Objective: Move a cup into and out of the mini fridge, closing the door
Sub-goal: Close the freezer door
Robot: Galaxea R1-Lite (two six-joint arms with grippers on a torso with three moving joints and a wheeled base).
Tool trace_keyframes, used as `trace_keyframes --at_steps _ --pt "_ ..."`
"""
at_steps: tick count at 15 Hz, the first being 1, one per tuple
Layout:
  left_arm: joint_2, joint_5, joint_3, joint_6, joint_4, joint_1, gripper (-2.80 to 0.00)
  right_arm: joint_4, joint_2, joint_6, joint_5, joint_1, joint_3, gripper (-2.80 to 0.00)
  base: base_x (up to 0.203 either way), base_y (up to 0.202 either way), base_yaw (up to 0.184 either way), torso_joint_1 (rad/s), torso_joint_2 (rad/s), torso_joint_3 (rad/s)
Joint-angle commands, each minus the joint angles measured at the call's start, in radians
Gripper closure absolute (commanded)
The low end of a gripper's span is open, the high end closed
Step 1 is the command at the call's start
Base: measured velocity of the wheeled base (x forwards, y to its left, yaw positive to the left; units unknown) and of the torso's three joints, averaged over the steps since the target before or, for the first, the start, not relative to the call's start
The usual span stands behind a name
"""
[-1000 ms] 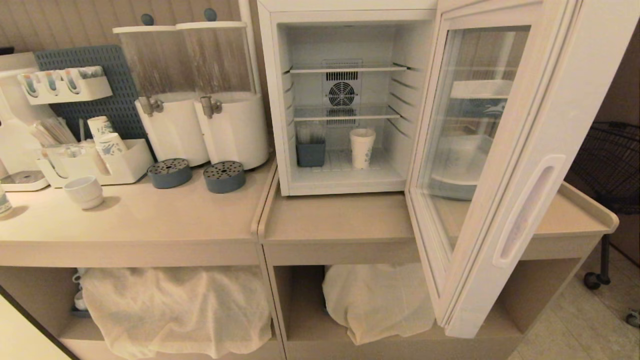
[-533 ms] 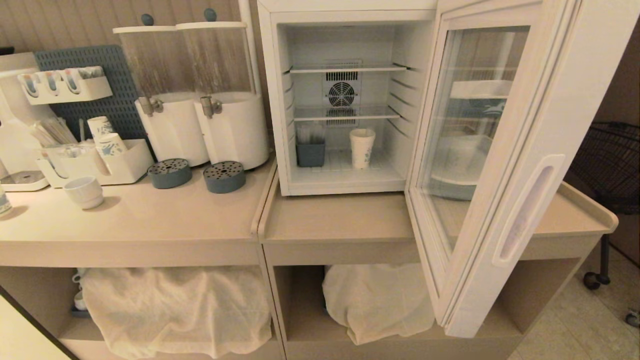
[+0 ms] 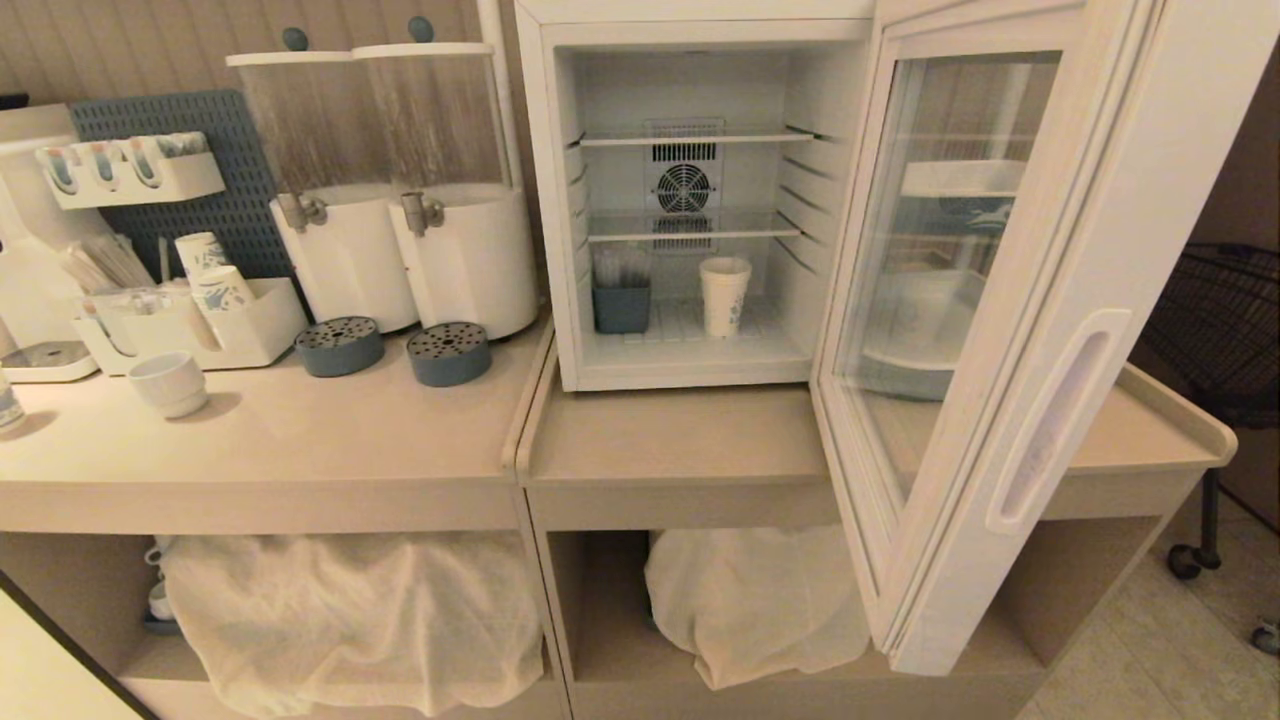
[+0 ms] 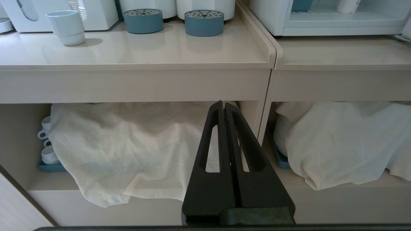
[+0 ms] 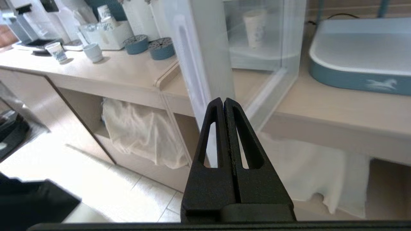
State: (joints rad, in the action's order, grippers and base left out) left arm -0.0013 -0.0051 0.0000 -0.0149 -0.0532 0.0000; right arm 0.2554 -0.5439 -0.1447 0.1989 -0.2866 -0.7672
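The fridge (image 3: 700, 200) stands open, its door (image 3: 1000, 330) swung out at 3 o'clock, walling off that side. Inside, two wire shelves (image 3: 690, 225) span the upper half, leaving low headroom above the floor. A grey bin (image 3: 621, 305) sits at 9 o'clock of the cup (image 3: 724, 296), with a gap between them; space at the cup's 3 o'clock runs to the wall. The counter (image 3: 680, 435) at 6 o'clock of the opening lies bare. Two dispensers (image 3: 420, 200) crowd the fridge's 9 o'clock side.
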Motion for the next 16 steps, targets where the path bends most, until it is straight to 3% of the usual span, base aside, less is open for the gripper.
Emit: trace_keyframes --at_steps 1,3,5,6,9,11,12,13,15,16 --pt "0.001 0.001 0.017 -0.002 0.000 0.000 0.00 -0.063 -0.163 0.006 0.000 -0.017 -0.015 0.00 0.000 0.000 0.000 0.000 0.00 0.000" --pt "0.001 0.001 0.017 0.000 -0.002 0.000 0.00 -0.178 -0.278 0.050 -0.002 0.017 -0.022 0.00 0.000 0.000 0.000 0.000 0.00 0.000" --pt "0.001 -0.001 0.017 -0.002 0.000 0.000 0.00 -0.279 -0.379 0.117 0.012 0.117 -0.023 0.00 0.000 0.000 0.000 0.000 0.00 0.000" --pt "0.001 -0.001 0.017 -0.002 -0.002 0.000 0.00 -0.316 -0.407 0.135 0.065 0.192 -0.020 0.00 0.000 0.000 0.000 0.000 0.00 0.000" --pt "0.001 -0.001 0.017 0.000 0.000 0.000 0.00 -0.368 -0.466 0.179 0.377 0.500 -0.017 0.00 0.000 0.000 0.000 0.000 0.00 0.000" --pt "0.001 0.000 0.017 0.010 0.000 0.000 0.00 -0.373 -0.504 0.216 0.729 0.721 -0.009 0.00 0.000 0.000 0.000 0.000 0.00 0.000" --pt "0.001 -0.001 0.017 0.010 0.000 0.000 0.00 -0.364 -0.527 0.239 0.882 0.790 -0.002 0.00 0.000 0.000 0.000 0.000 0.00 0.000" --pt "0.001 -0.001 0.017 0.010 0.000 0.000 0.00 -0.333 -0.540 0.258 0.965 0.818 0.003 0.00 0.000 0.000 0.000 0.000 0.00 0.000" --pt "0.001 0.001 0.017 0.009 -0.002 0.000 0.00 -0.266 -0.544 0.265 1.072 0.793 0.007 0.00 0.000 0.000 0.000 0.000 0.00 0.000" --pt "0.001 0.000 0.017 0.007 -0.002 0.000 0.00 -0.252 -0.544 0.266 1.077 0.776 0.010 0.00 0.000 0.000 0.000 0.000 0.00 0.000"
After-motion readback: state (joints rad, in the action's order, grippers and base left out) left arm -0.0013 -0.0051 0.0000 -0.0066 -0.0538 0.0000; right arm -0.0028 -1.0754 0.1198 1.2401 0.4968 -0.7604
